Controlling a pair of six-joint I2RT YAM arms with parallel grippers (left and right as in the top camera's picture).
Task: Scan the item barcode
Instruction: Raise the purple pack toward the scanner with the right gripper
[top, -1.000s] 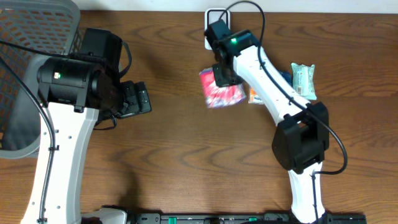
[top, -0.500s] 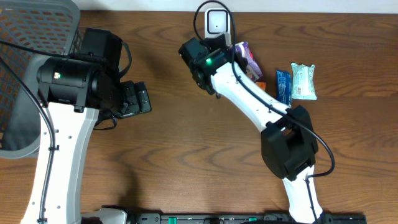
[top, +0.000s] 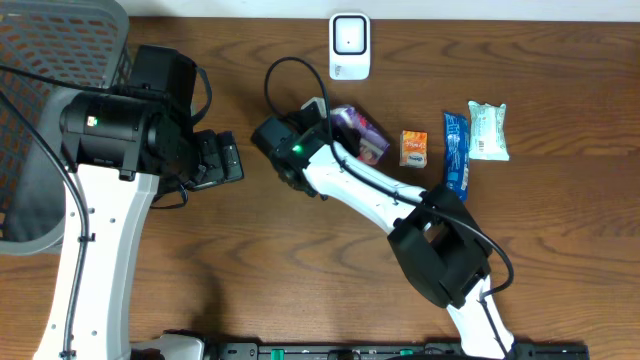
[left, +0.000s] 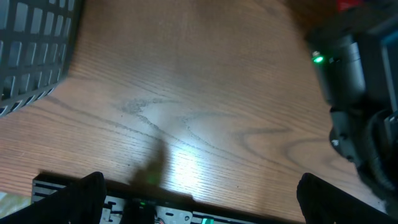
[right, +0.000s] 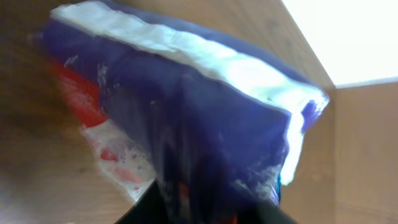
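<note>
The item is a purple, red and white snack bag (top: 362, 135). It sits low over the table below the white barcode scanner (top: 349, 45), at the tip of my right gripper (top: 330, 122). In the right wrist view the bag (right: 186, 106) is blurred and fills the frame. It reaches down between the dark fingers of the right gripper (right: 205, 208), whose hold I cannot make out. My left gripper (top: 222, 160) hangs open over bare wood to the left. Both its fingertips (left: 84, 193) show at the bottom corners, wide apart, around the left gripper (left: 202, 199) with nothing between.
An orange packet (top: 414, 147), a blue bar (top: 456, 150) and a green-and-white packet (top: 488, 130) lie right of the bag. A grey mesh basket (top: 40, 110) stands at the far left, its corner (left: 31, 50) visible to the left wrist. The right arm (left: 360, 93) shows there too.
The right arm has swung left and down from the scanner, carrying the bag to the table's middle. Its jaws look slightly looser. The left arm has not moved.
</note>
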